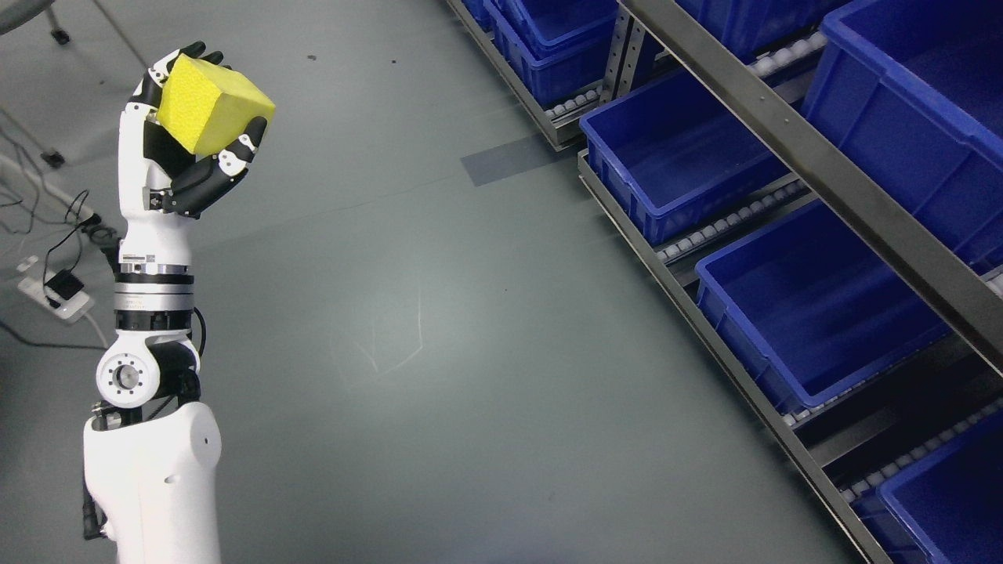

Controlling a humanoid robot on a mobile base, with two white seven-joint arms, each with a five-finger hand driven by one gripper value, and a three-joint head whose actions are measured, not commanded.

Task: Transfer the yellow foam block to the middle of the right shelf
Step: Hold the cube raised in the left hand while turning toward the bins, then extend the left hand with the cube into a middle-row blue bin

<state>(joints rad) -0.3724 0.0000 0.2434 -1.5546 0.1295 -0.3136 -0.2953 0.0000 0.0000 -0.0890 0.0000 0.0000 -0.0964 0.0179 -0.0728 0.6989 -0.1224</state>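
A yellow foam block is held up at the upper left of the head view, above the grey floor. My left hand is shut on it, black fingers curled over its top and thumb pressing its lower right edge. The white left arm rises from the bottom left corner. A metal shelf runs diagonally down the right side, far from the block, with blue bins on roller tracks. My right arm does not show.
Several empty blue bins fill the shelf levels, another further back. Cables and a power strip lie on the floor at the left edge. Open grey floor lies between arm and shelf.
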